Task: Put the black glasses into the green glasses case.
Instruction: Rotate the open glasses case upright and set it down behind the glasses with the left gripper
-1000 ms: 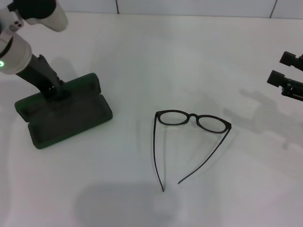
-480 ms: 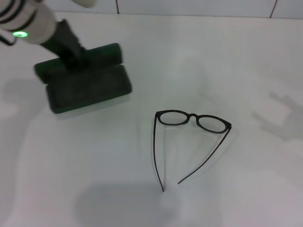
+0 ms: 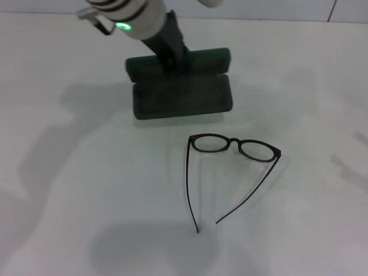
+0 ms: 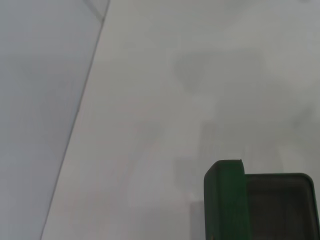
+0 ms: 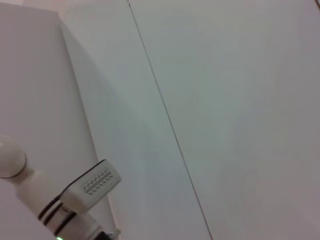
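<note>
Left end effector (image 3: 172,60) grips green glasses case (image 3: 181,95) above white table (image 3: 86,190); black glasses (image 3: 230,172) nearby.

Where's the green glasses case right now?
In the head view, the open green glasses case is held above the table at the far centre, just beyond the black glasses, with the left claw gripping its lid.
</note>
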You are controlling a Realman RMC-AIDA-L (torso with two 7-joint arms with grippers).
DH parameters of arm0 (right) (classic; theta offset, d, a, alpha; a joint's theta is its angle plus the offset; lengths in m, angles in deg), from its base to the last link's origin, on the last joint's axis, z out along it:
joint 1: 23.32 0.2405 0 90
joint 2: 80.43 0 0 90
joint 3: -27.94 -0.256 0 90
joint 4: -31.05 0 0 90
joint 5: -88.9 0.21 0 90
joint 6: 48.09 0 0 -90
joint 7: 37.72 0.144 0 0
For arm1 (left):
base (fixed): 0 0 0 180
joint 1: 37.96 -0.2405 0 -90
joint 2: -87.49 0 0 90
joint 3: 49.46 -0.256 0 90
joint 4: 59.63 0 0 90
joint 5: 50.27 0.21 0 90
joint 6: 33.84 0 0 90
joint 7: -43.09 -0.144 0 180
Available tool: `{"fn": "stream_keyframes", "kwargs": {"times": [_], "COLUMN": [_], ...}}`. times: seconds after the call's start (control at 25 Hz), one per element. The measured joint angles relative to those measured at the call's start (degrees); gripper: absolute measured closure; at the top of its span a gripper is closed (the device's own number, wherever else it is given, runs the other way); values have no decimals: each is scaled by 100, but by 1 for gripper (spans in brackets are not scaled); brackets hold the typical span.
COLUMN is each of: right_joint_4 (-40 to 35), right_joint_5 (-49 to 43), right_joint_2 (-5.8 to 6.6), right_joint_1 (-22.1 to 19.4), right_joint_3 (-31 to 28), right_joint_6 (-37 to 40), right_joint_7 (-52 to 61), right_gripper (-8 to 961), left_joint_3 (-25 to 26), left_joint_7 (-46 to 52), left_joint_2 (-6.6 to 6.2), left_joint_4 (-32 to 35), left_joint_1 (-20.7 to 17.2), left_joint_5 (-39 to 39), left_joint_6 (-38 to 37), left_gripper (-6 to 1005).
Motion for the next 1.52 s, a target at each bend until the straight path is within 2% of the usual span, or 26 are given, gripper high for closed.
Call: {"fn": "stream_keyframes", "kwargs": {"times": [0.2,0.4,0.64,1.52], "right_joint_4": [121,159,160,171], "right_joint_5": [-2,-2,-2,-1], "right_joint_2": [-3,-1,1,-3], "right_joint_1": [-31,-31,-21,-30], "right_joint_3": [-3,-2,10,58], "right_joint_6": [37,41,41,40], "right_joint_7": [-111,-167,-177,-183], "right_gripper": [113,115,117,125], "left_joint_3": [-469,-830,-1303,-1813], "left_joint_7": [8,102,451,664], "left_joint_2": [30,47,53,69], "left_joint_4": [-717,-1166,-1216,-1565], "left_joint_1": [355,578,605,615], "left_joint_5": [-236,-620,-664,-859], "left_joint_6": [487,791,1174,1625], "left_gripper": [740,731,721,683]}}
